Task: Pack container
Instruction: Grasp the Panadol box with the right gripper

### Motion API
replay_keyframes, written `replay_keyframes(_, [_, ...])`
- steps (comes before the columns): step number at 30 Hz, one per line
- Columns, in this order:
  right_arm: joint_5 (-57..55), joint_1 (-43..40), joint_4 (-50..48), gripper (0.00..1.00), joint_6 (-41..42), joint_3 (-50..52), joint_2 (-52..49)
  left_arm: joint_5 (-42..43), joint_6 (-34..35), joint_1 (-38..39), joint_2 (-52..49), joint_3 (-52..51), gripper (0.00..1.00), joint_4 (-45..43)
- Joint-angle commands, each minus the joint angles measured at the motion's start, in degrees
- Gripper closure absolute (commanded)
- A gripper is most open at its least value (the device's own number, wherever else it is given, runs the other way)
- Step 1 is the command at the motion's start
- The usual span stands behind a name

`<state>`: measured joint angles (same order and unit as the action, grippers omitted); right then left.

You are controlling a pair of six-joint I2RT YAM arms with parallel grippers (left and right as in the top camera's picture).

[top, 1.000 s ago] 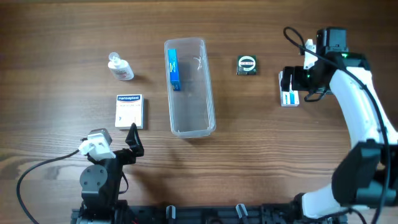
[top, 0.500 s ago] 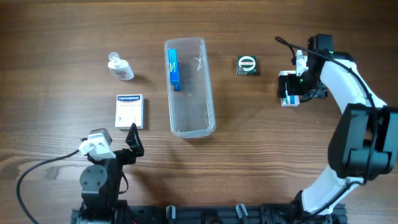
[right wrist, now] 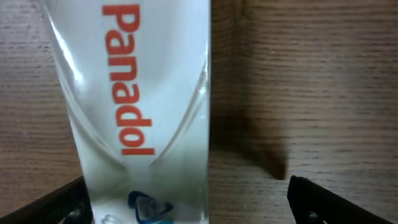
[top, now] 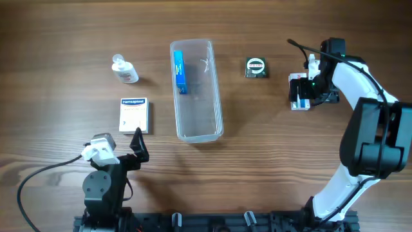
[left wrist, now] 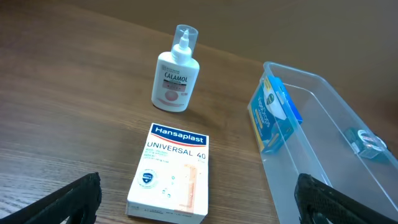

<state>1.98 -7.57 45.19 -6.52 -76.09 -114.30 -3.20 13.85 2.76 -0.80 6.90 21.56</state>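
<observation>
The container (top: 196,90) is a long clear tub at the table's middle, also visible at the right of the left wrist view (left wrist: 348,168). A blue box (top: 179,71) leans inside its far end (left wrist: 272,115). My right gripper (top: 302,90) hovers open over a white Panadol box (top: 299,93). In the right wrist view that box (right wrist: 134,106) lies between the fingers, close to the left one, with a wide gap to the right one; the gripper (right wrist: 193,202) is not clamped on it. My left gripper (left wrist: 199,199) is open and empty just short of a Hansaplast box (left wrist: 173,174).
A Calamol bottle (top: 124,69) stands left of the tub, beyond the Hansaplast box (top: 134,115). A small green-and-black box (top: 255,67) lies between the tub and the Panadol box.
The right arm has brought its gripper down over the Panadol box. The left arm and the other objects have not moved.
</observation>
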Motion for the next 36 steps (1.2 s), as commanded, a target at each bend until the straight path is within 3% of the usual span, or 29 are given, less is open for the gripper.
replay_keyframes(1, [3.0,-0.2,-0.7,0.04,-0.4,0.5,-1.0,-0.8,0.1,0.3,0.4,-0.4,0.0,-0.2])
replay_keyframes(13, [4.5,-0.2,-1.1,0.07,-0.4,0.5,-2.6,-0.8,0.1,0.3,0.4,-0.4,0.0,-0.2])
replay_keyframes(27, [7.2,0.0,-1.8,0.36,0.8,0.5,-2.7,-0.8,0.1,0.3,0.4,-0.4,0.0,-0.2])
replay_keyframes(36, [7.8,1.2,-2.9,0.47,2.2,0.4,-2.7,-0.8,0.1,0.3,0.4,-0.4,0.0,-0.2])
